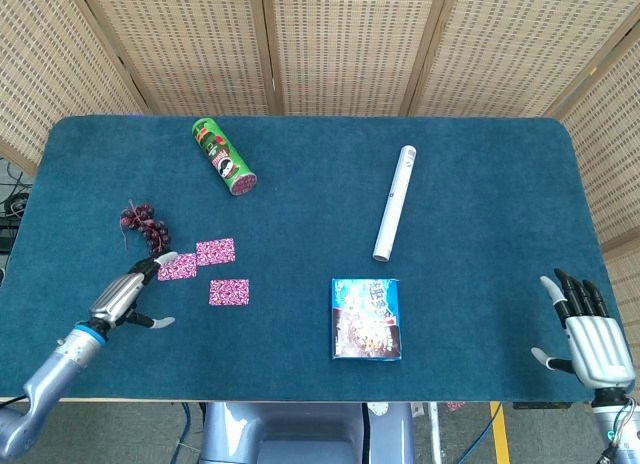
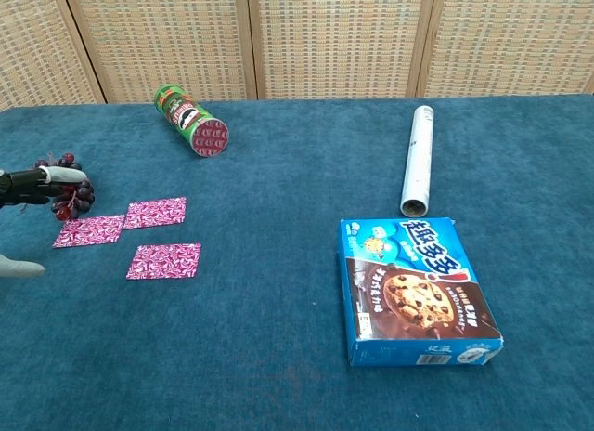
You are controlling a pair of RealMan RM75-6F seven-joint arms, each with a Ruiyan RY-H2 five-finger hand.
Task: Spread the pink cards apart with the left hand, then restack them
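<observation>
Tabletop: pink cards (image 1: 208,269) beside left hand (image 1: 125,297)

Hands partly cropped, some items partly hidden

Chest view: silver left hand (image 2: 37,182) cut by left edge, only fingertips and thumb tip show; it covers part of the dark red grape bunch (image 2: 70,195). Black-fingered silver right hand (image 1: 588,329) shows only in head view, wrist cut at the bottom edge. Print on the blue cookie box (image 1: 367,318) and green chip can (image 1: 224,156) too small to read in head view.
</observation>
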